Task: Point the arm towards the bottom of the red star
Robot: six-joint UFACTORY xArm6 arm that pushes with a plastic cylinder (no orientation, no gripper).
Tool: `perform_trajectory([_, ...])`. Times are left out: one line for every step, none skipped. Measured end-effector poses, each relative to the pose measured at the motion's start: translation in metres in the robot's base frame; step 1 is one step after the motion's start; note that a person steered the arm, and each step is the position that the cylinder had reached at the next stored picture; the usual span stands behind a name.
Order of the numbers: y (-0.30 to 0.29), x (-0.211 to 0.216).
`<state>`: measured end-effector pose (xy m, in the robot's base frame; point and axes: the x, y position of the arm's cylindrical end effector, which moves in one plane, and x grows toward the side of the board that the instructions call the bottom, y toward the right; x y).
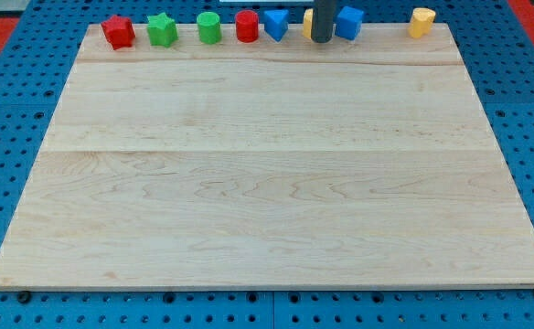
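Camera view looks down on a pale wooden board [267, 183] lying on a blue pegboard [11, 137]. All the blocks sit in a row along the board's top edge. From the view's left they run: the red star [118, 31] near the top left corner, a green star [162, 28] just beside it, a green cylinder [208, 27], a red cylinder [247, 26], and a blue block [275, 24] whose shape I cannot make out. Next comes a yellow block [308, 22], mostly hidden behind the rod, then another blue block [348, 22], and well apart towards the top right corner a second yellow block [421, 21].

The dark rod comes down from the view's top, and my tip [322, 40] rests between the hidden yellow block and the blue block on its right, touching or nearly touching both; I cannot tell which. My tip is well apart from the red star, with five blocks between them. The arm carries no pincer, only the straight rod, so there is no opening or closing to report.
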<state>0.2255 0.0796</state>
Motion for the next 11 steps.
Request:
perform_trajectory([0.012, 0.017])
perform_trajectory([0.030, 0.042])
perform_trajectory([0.049, 0.070])
perform_trajectory([0.074, 0.078])
perform_trajectory([0.100, 0.078])
perform_trajectory([0.123, 0.079])
perform_trajectory([0.099, 0.123])
perform_trajectory([0.000, 0.143])
perform_trajectory([-0.110, 0.142])
perform_trajectory([-0.210, 0.123])
perform_trajectory([-0.311, 0.109])
